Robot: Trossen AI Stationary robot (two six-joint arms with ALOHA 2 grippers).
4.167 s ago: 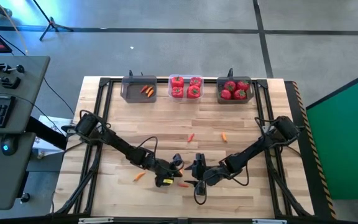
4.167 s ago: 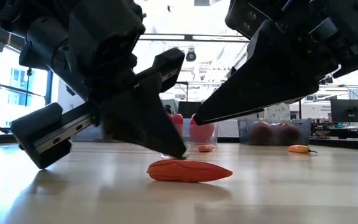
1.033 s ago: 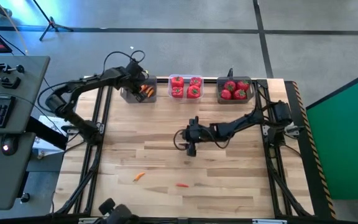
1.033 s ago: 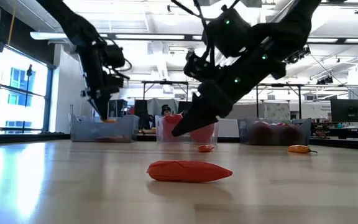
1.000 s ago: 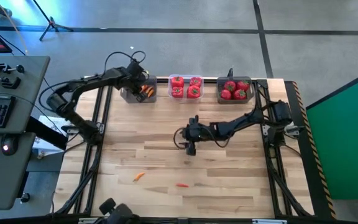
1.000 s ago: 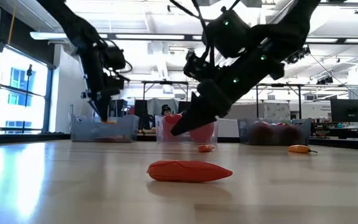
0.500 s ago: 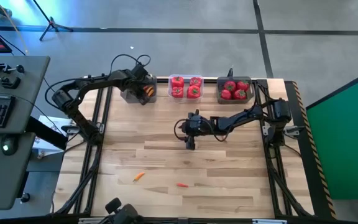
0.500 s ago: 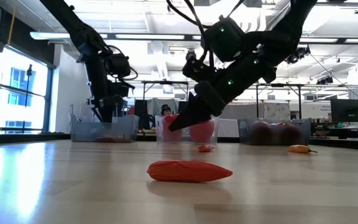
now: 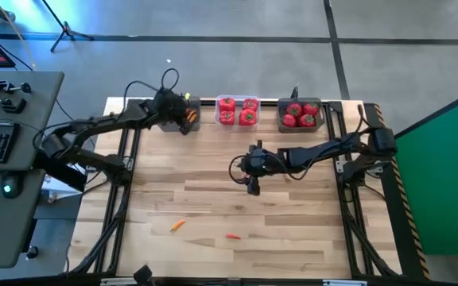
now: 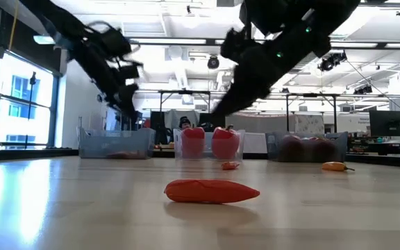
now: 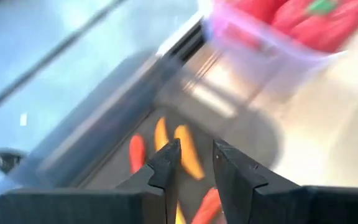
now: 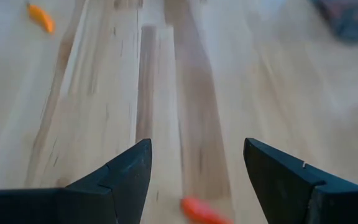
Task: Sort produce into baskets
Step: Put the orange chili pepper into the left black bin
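Wood-slat counter (image 9: 213,206), three bins along the far edge. Left tool (image 9: 183,117) sits over the dark grey bin (image 9: 168,121) holding chili peppers (image 11: 188,149); jaws slightly parted, nothing held. Right tool (image 12: 196,163) hovers mid-counter, jaws wide, empty, above a loose red chili pepper. Clear bin (image 9: 238,111) has peppers, third bin (image 9: 300,114) tomatoes. Two more chili peppers (image 9: 178,225) lie near the front edge.
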